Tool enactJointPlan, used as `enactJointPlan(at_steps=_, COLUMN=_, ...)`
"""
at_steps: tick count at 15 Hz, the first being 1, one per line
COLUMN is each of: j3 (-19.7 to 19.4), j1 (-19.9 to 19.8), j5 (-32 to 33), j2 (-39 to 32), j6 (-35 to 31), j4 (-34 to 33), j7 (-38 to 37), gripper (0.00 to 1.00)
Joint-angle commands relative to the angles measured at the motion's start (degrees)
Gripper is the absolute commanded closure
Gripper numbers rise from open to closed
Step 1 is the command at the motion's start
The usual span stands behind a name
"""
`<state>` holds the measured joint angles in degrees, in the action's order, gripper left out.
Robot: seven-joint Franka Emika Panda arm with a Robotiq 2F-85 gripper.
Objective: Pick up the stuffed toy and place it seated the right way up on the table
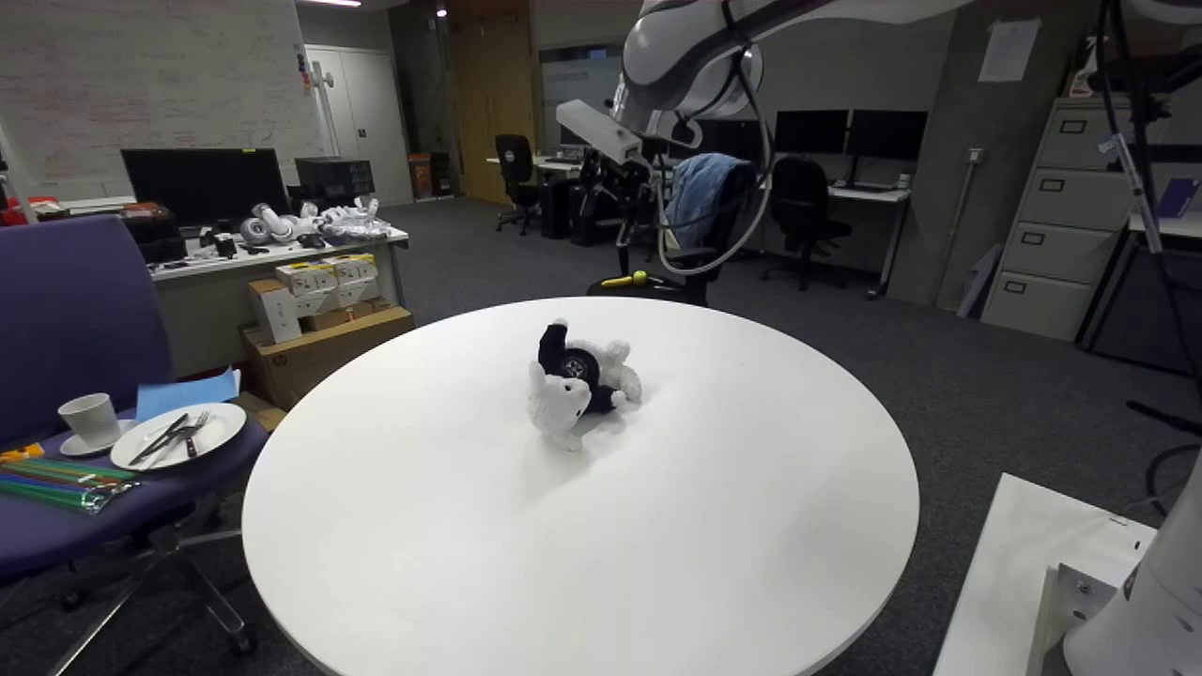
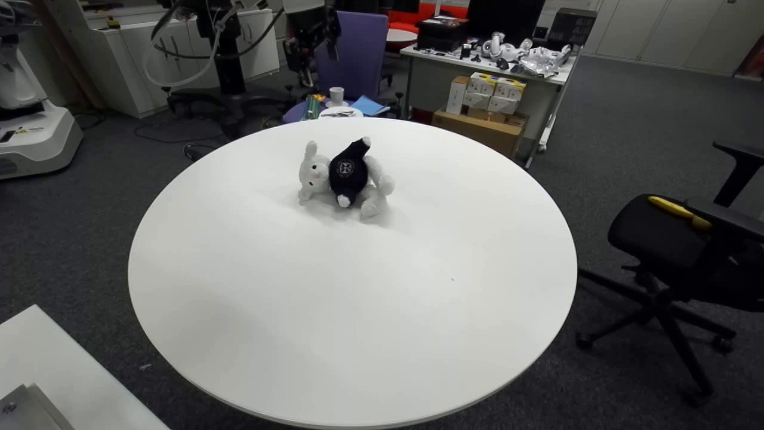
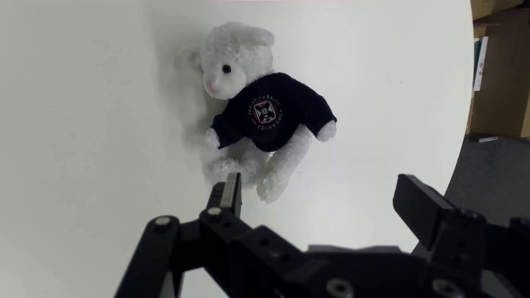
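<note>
One Robotiq gripper (image 3: 319, 180), jaws wide apart, hangs well clear of a white plush lamb (image 3: 267, 116) in University of Edinburgh navy. The lamb lies on its side, one arm raised, on the far half of a round white table (image 1: 582, 563). In an exterior view, a plate (image 1: 227, 424) and cup (image 1: 91, 420) sit on a purple chair (image 1: 75, 310) at left, a filing cabinet (image 1: 1071, 199) at right.
</note>
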<state>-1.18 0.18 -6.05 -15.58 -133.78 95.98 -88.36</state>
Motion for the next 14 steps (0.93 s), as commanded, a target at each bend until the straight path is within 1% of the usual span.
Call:
enactJointPlan(at_steps=1, j3=-1.63, j1=0.28, j5=-0.59, j2=-4.64, j6=1.46, j4=-4.28, j7=-1.65, gripper=0.00)
enactJointPlan(at_steps=4, j3=-1.30, j1=-0.57, j5=-3.09, j2=-6.69, j6=2.50, j4=-4.80, j7=1.04, gripper=0.00)
enactJointPlan(at_steps=6, j3=-0.52, j1=-1.14, j5=-5.11, j2=-7.33, j6=3.55, j4=-4.37, j7=4.10, gripper=0.00)
enactJointPlan(at_steps=8, j3=-0.05, j1=-1.74, j5=-7.43, j2=-7.12, j6=6.07, j4=-3.77, j7=8.01, gripper=0.00)
enactJointPlan(at_steps=9, j3=-1.68, j1=0.16, j5=-5.36, j2=-7.44, j6=3.12, j4=-2.76, j7=4.58, gripper=0.00)
enactJointPlan(at_steps=11, j3=-1.62, j1=0.07, j5=-6.37, j2=-7.58, j6=4.14, j4=-2.76, j7=6.32, gripper=0.00)
enactJointPlan(at_steps=14, j3=-1.62, j1=0.05, j5=-6.41, j2=-7.58, j6=4.19, j4=-2.78, j7=6.47, gripper=0.00)
